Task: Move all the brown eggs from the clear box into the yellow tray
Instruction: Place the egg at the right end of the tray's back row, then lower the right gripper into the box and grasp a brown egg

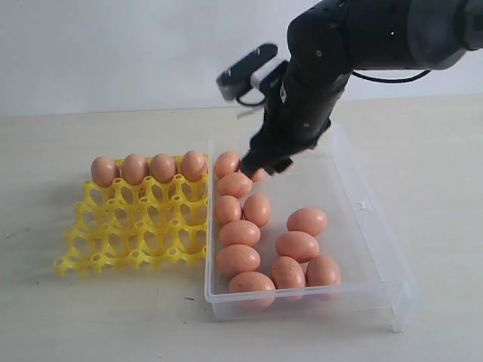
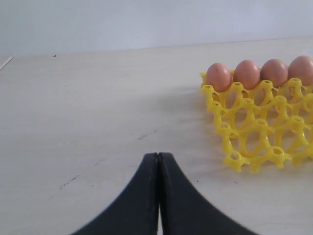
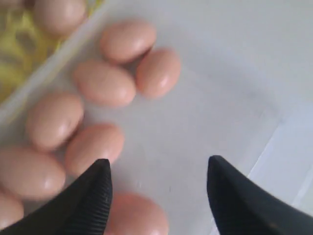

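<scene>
R gripper (image 1: 262, 167) (image 3: 159, 164): jaws noted wide apart, nothing held betw. them. In the R wrist view the ribbed black fingers (image 3: 98, 191) are seen over pale box floor, w/ one of the brown eggs (image 3: 134, 215) lying below the gap. The gripper is positioned over the far-L part of the clear box (image 1: 377, 241), angled downward, well above the eggs there, not in contact w/ any egg. L gripper (image 2: 158, 156): jaws pressed together, empty, held over the bare table (image 2: 73, 122), w/ the yellow tray (image 2: 254, 142) near by; this gripper is not seen in the ext. view. Eggs in box: twelve counted, lying loose on their sides, grouped mostly along the wall nearest the tray & across the near end (image 1: 296, 245); one (image 1: 260, 176) is partly hidden behind the R gripper tip. Four more (image 1: 135, 167) are seated side by side in the tray's far row, every cup of that row filled; the other three rows show open lattice. The tray (image 1: 128, 230) is set on the table just beside the box's L wall; whether touching cannot be told. A latch tab (image 1: 363, 204) is noted on the box's R wall.
</scene>
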